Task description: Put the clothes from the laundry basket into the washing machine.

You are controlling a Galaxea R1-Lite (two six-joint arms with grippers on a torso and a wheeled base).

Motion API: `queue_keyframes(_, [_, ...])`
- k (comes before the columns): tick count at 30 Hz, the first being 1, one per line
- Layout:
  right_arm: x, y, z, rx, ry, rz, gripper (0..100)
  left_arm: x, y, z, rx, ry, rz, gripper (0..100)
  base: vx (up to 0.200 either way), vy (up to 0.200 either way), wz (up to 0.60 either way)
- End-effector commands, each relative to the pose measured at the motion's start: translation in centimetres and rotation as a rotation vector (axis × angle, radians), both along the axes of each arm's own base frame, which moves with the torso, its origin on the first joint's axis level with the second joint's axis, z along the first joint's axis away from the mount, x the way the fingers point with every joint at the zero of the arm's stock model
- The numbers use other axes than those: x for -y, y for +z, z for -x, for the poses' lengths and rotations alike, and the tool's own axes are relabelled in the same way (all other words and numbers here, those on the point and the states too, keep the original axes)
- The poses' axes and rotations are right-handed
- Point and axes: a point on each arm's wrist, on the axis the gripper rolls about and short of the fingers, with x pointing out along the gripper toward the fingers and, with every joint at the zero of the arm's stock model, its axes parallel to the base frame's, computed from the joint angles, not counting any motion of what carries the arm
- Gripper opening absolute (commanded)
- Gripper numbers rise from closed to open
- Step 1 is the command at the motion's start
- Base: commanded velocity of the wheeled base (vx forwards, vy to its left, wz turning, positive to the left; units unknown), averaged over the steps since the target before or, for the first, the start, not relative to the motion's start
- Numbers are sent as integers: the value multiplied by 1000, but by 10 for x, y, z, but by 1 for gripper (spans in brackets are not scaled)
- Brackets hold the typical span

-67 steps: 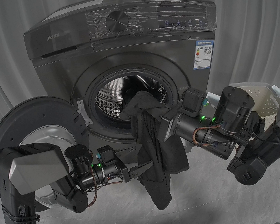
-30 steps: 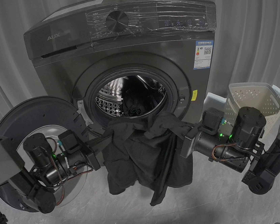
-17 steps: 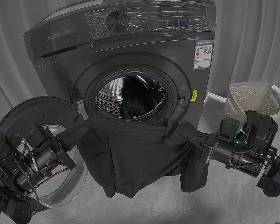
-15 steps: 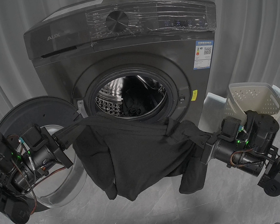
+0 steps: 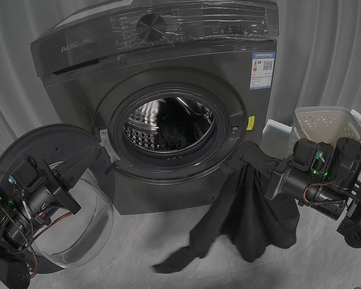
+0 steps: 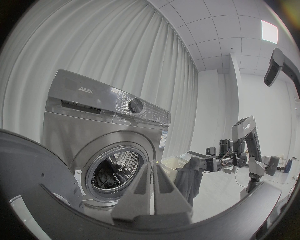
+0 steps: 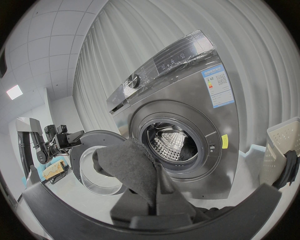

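A black garment (image 5: 246, 213) hangs from my right gripper (image 5: 260, 168), which is shut on its upper end, low and to the right of the washing machine's open drum (image 5: 169, 126). The garment's lower end hangs clear of the floor (image 5: 178, 257). The right wrist view has the bunched cloth (image 7: 131, 162) over the fingers (image 7: 164, 184). My left gripper (image 5: 93, 150) is shut on nothing in front of the open door (image 5: 44, 145); its fingers (image 6: 142, 184) lie close together. Dark clothes (image 5: 173, 137) lie inside the drum. The white laundry basket (image 5: 327, 125) stands right of the machine.
The round door swings out to the left of the machine, its glass bowl (image 5: 81, 226) behind my left arm. Another dark cloth (image 7: 290, 168) hangs over the basket's rim (image 7: 282, 147). Grey floor (image 5: 128, 246) lies open in front of the machine. Curtains hang behind.
The left gripper has let go of the garment it held stretched with the right. The cloth has dropped and now hangs from the right gripper alone. The left arm drew back left.
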Motion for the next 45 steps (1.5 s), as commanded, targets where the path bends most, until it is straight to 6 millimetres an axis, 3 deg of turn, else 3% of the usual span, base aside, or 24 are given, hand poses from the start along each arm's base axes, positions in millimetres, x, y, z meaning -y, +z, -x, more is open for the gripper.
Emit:
queue_keyframes(1, [0,5,2,17,4,-10,0,-1,1,2,5,2,2,0,0,0,0])
queue_keyframes(8, [-1,10,5,35,12,-20,0,0,-7,3,-30,-8,-9,0,0,0,0])
queue_keyframes(13, [-1,18,6,59,15,-34,0,8,-35,7,-150,-50,-48,0,0,0,0])
queue_keyframes(17, [-2,18,8,61,21,-36,0,16,-55,-6,-200,-51,-93,0,0,0,0])
queue_keyframes(27, [-17,24,16,77,100,-53,0,22,-80,-26,-260,-46,-138,0,0,0,0])
queue_keyframes(28, [-25,26,19,88,155,-60,0,24,-90,-42,-278,-40,-142,0,0,0,0])
queue_keyframes(33, [-42,30,12,113,193,-81,0,30,-107,-61,-310,-55,-151,0,0,0,0])
queue_keyframes(38, [-57,30,12,115,232,-96,0,40,-120,-68,-336,-88,-163,0,0,0,0])
queue_keyframes(45, [-64,31,16,120,253,-103,0,52,-130,-79,-342,-116,-166,0,0,0,0])
